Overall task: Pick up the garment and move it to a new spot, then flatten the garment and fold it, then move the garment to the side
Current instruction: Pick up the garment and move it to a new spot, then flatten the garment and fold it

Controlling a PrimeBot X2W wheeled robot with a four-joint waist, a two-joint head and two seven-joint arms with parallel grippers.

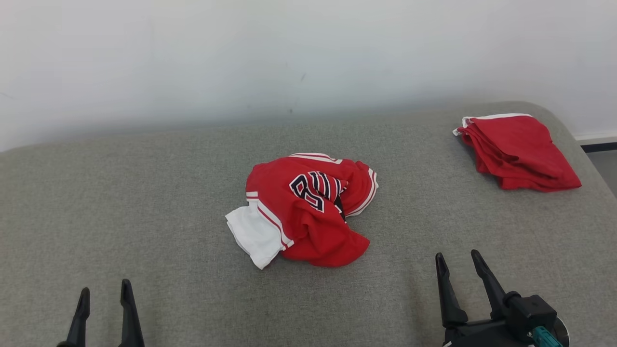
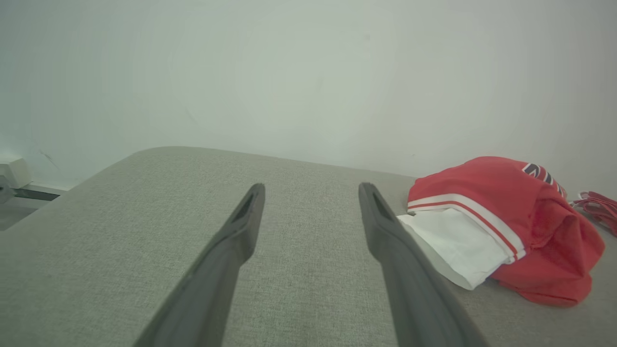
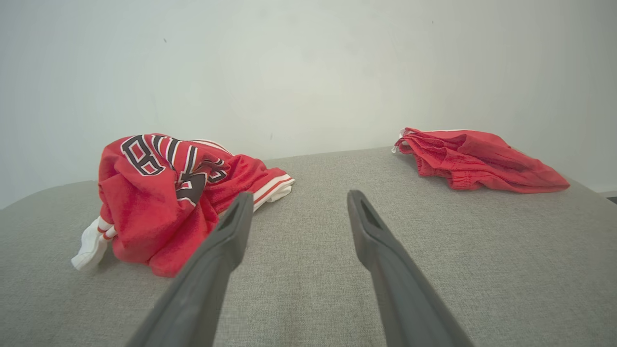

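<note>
While left gripper (image 1: 106,286), right gripper (image 1: 457,254) are hovering, fingers apart, empty, short of jersey (image 1: 303,212): single-layer pinch probably leaving rest dragging.

A folded red cloth (image 1: 518,152) lies near the grey padded surface's (image 1: 144,202) far right corner. A white wall (image 1: 241,58) stands behind.

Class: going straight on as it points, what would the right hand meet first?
Likely nothing but the grey surface: the right hand aims between the crumpled garment and the folded red cloth.
</note>
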